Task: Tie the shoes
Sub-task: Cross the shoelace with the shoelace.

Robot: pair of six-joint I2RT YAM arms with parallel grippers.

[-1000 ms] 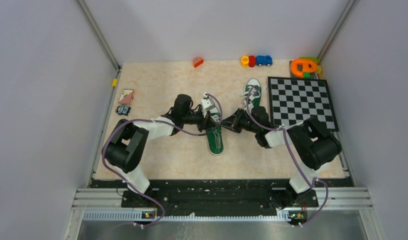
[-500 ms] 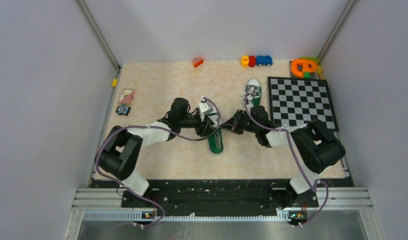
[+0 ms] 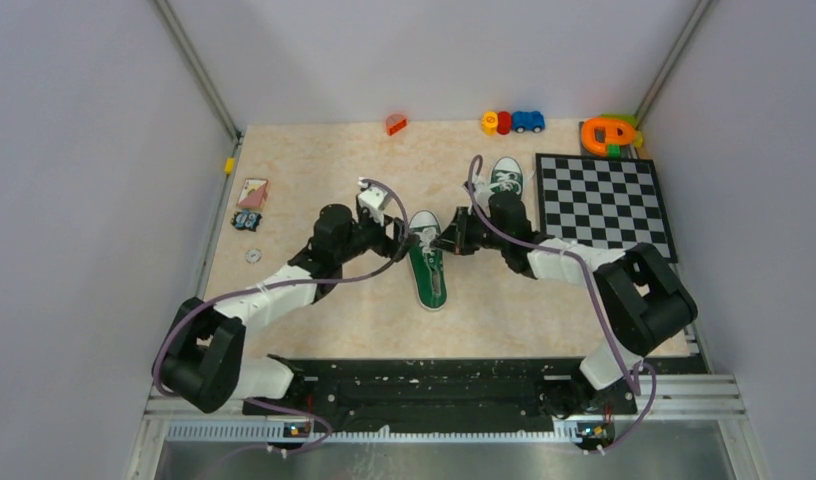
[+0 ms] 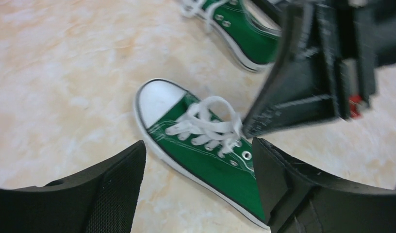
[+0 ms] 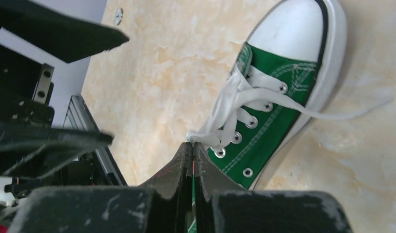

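The nearer shoe (image 3: 425, 272) lies lengthwise on the marbled table (image 3: 314, 170) at the middle of the overhead view, green canvas up, sole flat. Its mate (image 3: 505, 178) sits apart toward the upper right, just left of the checkerboard (image 3: 604, 205). In the right wrist view the near shoe's white toe cap fills the upper right corner, and one loose strand of the white lace (image 5: 225, 114) trails off to the right across the table while the others bunch toward the centre. There the right gripper (image 5: 192, 145) has its fingers pressed tight together, pinching that bunch of lace at their very tips. The left gripper (image 4: 197, 148) hangs over the same shoe from the other side with its fingers spread wide and nothing between them but the laced front of the shoe below; it touches neither shoe nor lace as far as I can see. Along the top edge of the overhead view sit an orange block (image 3: 395, 124), a row of small toy cars (image 3: 512, 122) and an orange and green toy (image 3: 609, 133). A patterned card (image 3: 252, 192) and a small ring (image 3: 253, 256) lie at the left.
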